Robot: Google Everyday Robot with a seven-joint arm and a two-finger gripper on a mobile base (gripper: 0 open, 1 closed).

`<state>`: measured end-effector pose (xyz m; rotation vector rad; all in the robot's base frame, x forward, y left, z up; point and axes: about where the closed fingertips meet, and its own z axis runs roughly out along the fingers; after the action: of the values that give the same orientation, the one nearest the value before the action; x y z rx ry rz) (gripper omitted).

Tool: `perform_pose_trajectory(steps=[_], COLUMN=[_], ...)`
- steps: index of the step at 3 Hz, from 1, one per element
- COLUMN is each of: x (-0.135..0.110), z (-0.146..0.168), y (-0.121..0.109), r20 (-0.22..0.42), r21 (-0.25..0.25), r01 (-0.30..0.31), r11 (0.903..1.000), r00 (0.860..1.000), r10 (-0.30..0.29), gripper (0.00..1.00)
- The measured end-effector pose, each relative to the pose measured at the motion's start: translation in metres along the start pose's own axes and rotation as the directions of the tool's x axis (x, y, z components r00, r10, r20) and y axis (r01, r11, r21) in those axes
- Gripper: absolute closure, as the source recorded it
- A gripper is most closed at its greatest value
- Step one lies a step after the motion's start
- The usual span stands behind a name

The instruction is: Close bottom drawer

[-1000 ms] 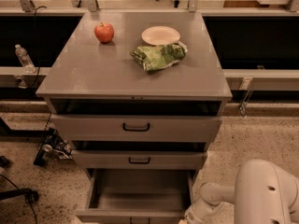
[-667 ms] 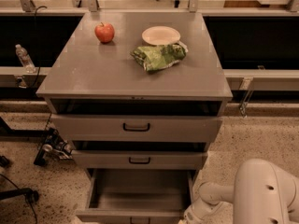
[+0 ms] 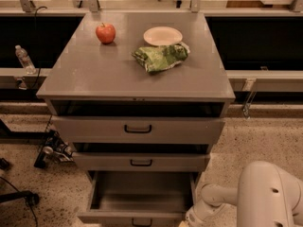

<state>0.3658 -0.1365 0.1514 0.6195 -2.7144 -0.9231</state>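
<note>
While bottom drawer (image 3: 139,196) stands pulled out, claw (image 3: 189,220) beside front right corner; opening: cannot tell.

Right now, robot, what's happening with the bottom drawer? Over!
Gripper low, at the right front corner of the bottom drawer. Drawer pulled wide open, not yet closed. Nothing seen in its way.

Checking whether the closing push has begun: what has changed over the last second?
Little visibly changed. The bottom drawer is pulled out slightly less than before, and the gripper is in the same spot by its front right corner. The apple, plate and green bag have not moved.
</note>
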Motion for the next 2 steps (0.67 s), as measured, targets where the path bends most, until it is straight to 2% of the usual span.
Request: perform_pose_trajectory(steps=[1, 2], x=[-0.023, -0.058], z=[-0.003, -0.016], y=[0.002, 0.005], r20=[0.042, 0.116], r21=[0.018, 0.041], r01=[0.067, 0.163], r11=[0.9976, 0.9858], r00=[0.997, 0.979], r10=[-0.068, -0.167], gripper=[1.00, 1.00])
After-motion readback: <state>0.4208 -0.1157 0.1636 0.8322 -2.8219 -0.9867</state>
